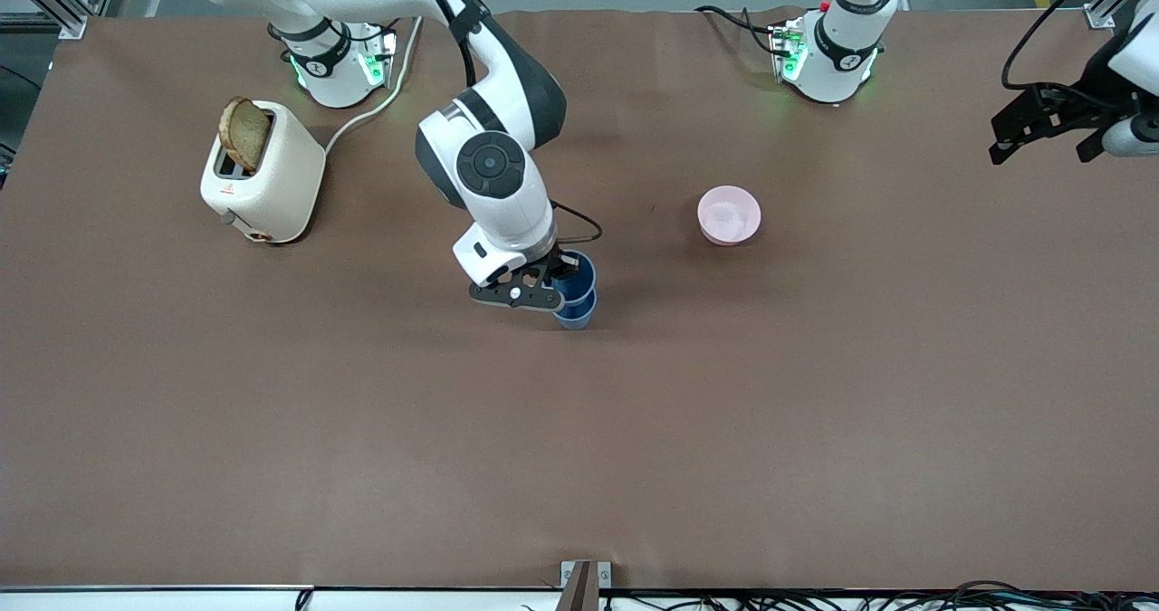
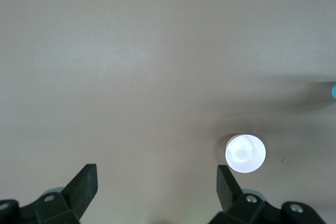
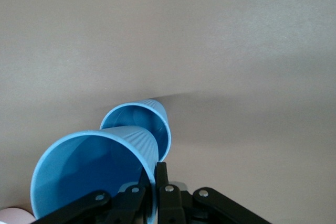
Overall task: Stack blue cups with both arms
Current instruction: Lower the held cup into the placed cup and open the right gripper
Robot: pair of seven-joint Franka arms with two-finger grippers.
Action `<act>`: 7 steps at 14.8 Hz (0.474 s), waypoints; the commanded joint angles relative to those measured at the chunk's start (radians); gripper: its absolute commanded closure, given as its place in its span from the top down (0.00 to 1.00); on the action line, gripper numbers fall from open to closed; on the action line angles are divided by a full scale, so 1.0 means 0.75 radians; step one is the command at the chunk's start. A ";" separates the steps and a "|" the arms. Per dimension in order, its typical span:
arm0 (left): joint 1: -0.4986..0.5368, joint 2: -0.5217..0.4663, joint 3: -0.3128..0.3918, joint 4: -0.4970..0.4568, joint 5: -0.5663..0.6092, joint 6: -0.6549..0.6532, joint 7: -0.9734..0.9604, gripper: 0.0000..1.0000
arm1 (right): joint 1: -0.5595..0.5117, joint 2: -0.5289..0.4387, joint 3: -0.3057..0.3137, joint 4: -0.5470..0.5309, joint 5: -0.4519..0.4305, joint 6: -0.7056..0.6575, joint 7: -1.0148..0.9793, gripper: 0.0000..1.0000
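My right gripper [image 1: 554,291] is over the middle of the table, shut on the rim wall of one blue cup [image 1: 579,273]. That cup's narrow end sits in the mouth of the second blue cup [image 1: 575,312], which stands on the table. In the right wrist view the held cup [image 3: 89,177] is pinched at my right gripper [image 3: 156,182], and the lower cup [image 3: 149,121] shows past it. My left gripper [image 1: 1041,151] moves open and empty above the left arm's end of the table. In its own view the left gripper [image 2: 156,181] is spread wide over the tabletop.
A pink bowl [image 1: 729,215] sits toward the left arm's side of the cups and shows pale in the left wrist view [image 2: 245,153]. A cream toaster [image 1: 272,181] with a bread slice [image 1: 244,133] stands near the right arm's base.
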 commanded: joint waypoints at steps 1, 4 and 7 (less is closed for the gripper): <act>-0.004 -0.003 -0.016 -0.023 -0.022 0.019 -0.008 1.00 | 0.016 -0.010 -0.011 -0.022 0.013 0.040 0.014 0.01; -0.004 -0.003 -0.030 -0.025 -0.013 0.019 -0.018 1.00 | 0.016 -0.008 -0.011 -0.022 0.009 0.038 0.006 0.01; -0.002 0.001 -0.051 -0.023 -0.005 0.019 -0.055 1.00 | 0.016 0.008 -0.011 -0.024 0.007 0.038 0.004 0.02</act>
